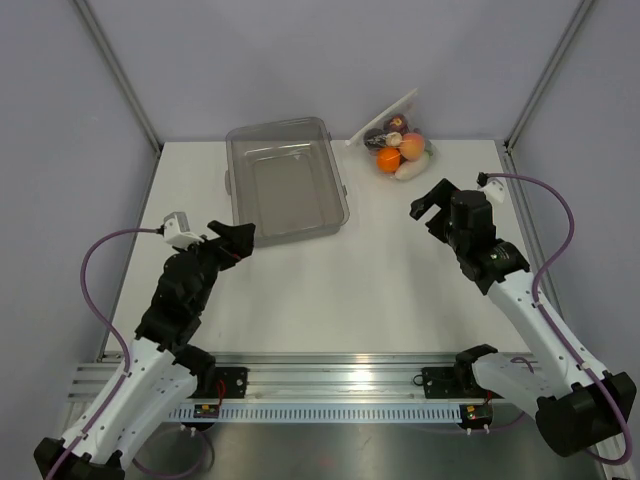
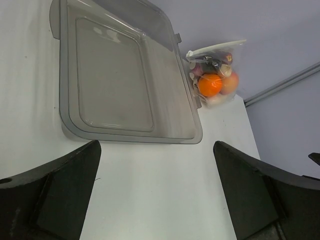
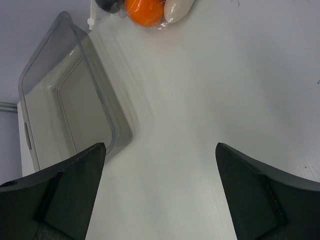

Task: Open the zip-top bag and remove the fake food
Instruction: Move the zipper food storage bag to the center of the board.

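Worktop (image 1: 330, 290), seen from above, carries the zip-top bag (image 1: 400, 125) at its far edge with the fake food (image 1: 396, 152) inside, just right of the clear bin (image 1: 338, 190); the left fingers (image 1: 236, 236) hover by the bin's near left corner and the right fingers (image 1: 428, 203) near the bag, not touching it. The left wrist view shows its fingers spread wide and holding nothing, with bin and bag beyond. The right wrist view shows the same wide spread, with an orange and a white piece at the top edge
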`<state>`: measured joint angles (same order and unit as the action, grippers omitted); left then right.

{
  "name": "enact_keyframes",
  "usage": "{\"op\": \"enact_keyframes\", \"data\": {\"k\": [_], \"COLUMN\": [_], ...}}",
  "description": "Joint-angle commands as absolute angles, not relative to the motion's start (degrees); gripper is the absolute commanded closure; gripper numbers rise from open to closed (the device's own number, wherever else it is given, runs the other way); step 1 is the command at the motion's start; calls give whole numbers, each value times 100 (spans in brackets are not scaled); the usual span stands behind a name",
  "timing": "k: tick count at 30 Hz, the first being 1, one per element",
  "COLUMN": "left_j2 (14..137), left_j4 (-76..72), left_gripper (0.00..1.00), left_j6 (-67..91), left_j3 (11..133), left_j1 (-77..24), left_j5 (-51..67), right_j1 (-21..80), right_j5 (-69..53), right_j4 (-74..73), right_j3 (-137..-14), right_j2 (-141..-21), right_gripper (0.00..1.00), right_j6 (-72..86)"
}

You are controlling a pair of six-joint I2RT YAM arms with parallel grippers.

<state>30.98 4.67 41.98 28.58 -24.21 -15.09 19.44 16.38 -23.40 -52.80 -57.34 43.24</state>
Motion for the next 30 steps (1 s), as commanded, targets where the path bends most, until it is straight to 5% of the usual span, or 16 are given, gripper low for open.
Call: {"op": "enact_keyframes", "data": {"k": [1, 30], "left_j2": [3120, 2971], "left_j4": [439, 431], "left_gripper": [1, 1], "left_j6": [4280, 4597], "left_j3": [3138, 2980], "left_j1": [-2408, -2408], "left_j5": [-1644, -1820], "right_j1": [1942, 1433], "right_j5": [1713, 1371], "right_j4": [-2232, -142], "right_j3": [-5344, -6951], "right_j2": [-5757, -8762], "right_gripper": [0, 0], "right_j6": [4350, 3200]}}
